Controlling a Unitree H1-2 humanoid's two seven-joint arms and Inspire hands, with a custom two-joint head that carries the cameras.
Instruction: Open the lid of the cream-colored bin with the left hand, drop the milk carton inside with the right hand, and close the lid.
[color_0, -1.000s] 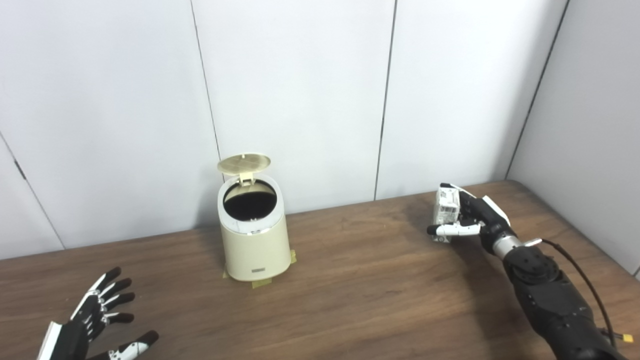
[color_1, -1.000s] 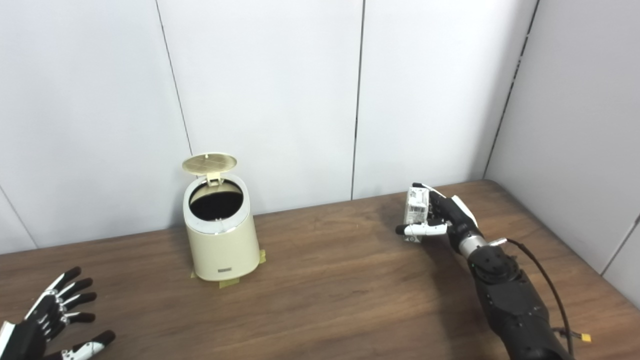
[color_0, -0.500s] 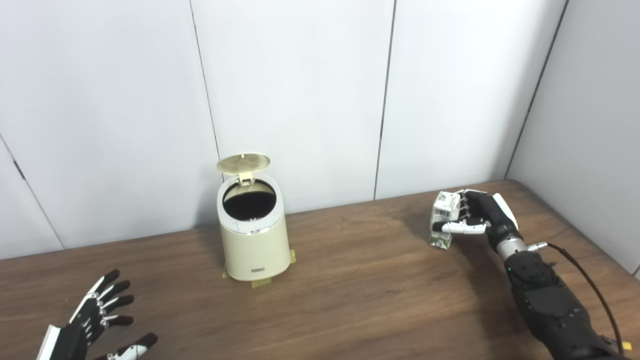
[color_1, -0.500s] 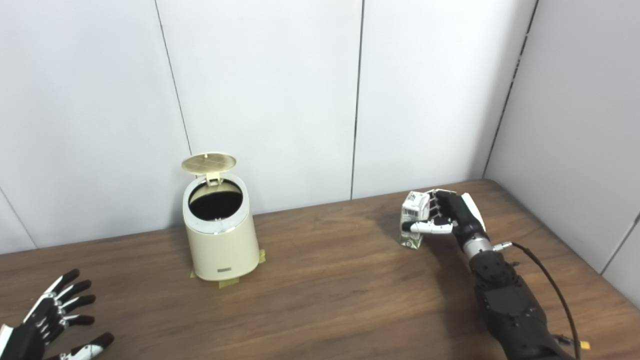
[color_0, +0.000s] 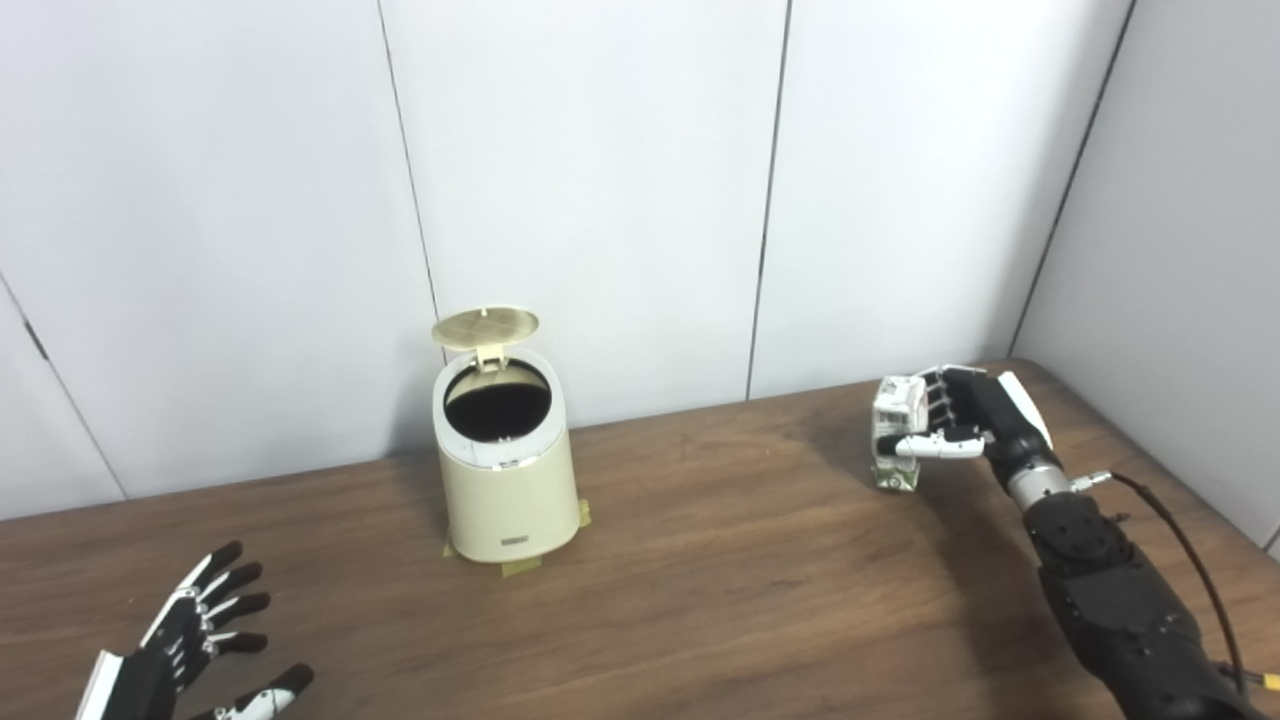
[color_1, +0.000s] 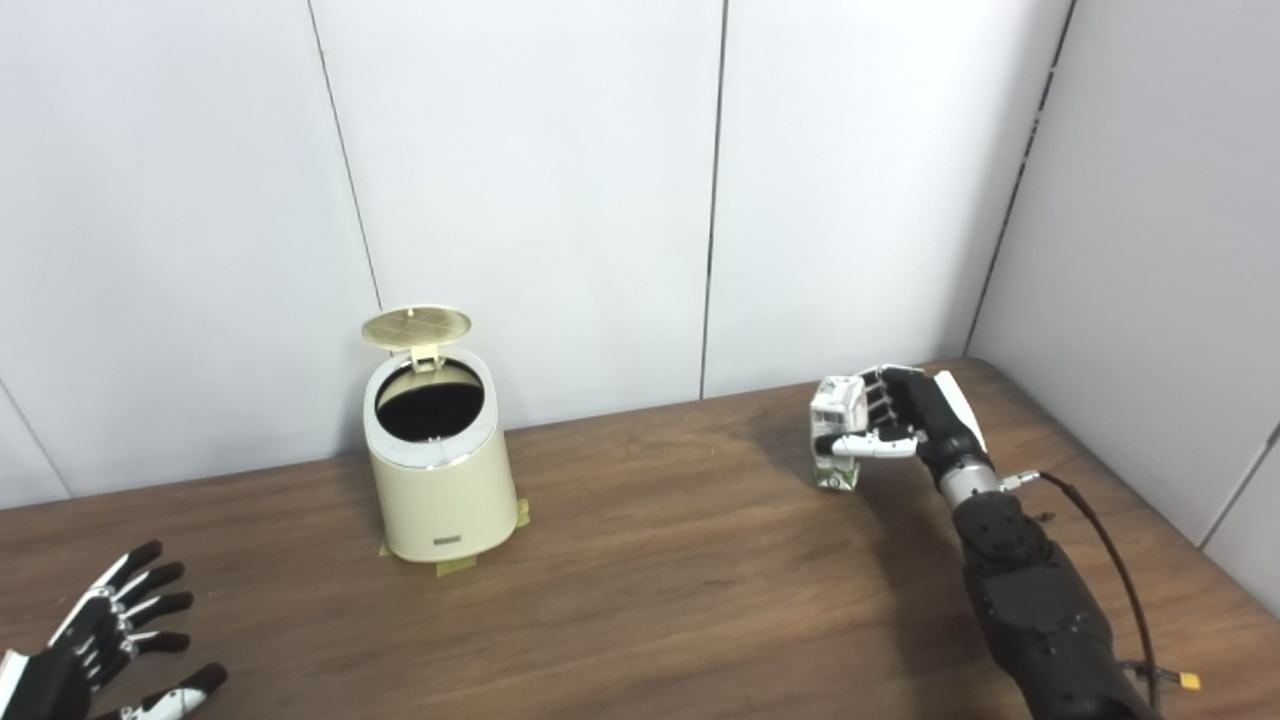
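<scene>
We find the right hand (color_0: 965, 420) at the right of the frame, its fingers wrapped round the milk carton (color_0: 897, 432), thumb across the carton's front face. The carton stands roughly upright, long axis near vertical, gabled top uppermost and printed face turned toward frame left. Its base sits at or just above the worktop (color_0: 720, 560); we cannot tell whether it touches.

The cream-colored bin (color_0: 505, 470) stands left of centre, well apart from the carton, taped at its foot to the worktop. From the right hand the bin lies toward frame left and at about the same height in the frame. Its lid (color_0: 485, 326) is tipped back on its hinge at the far rim, and the dark mouth faces upward, unobstructed.

The left hand (color_0: 190, 650) rests at the lower left corner, fingers spread, holding nothing; it lies clear of the bin.

In our judgement the coming move is a lift and a leftward carry, bringing the carton above the rim, its long axis kept upright to pass the round mouth.
</scene>
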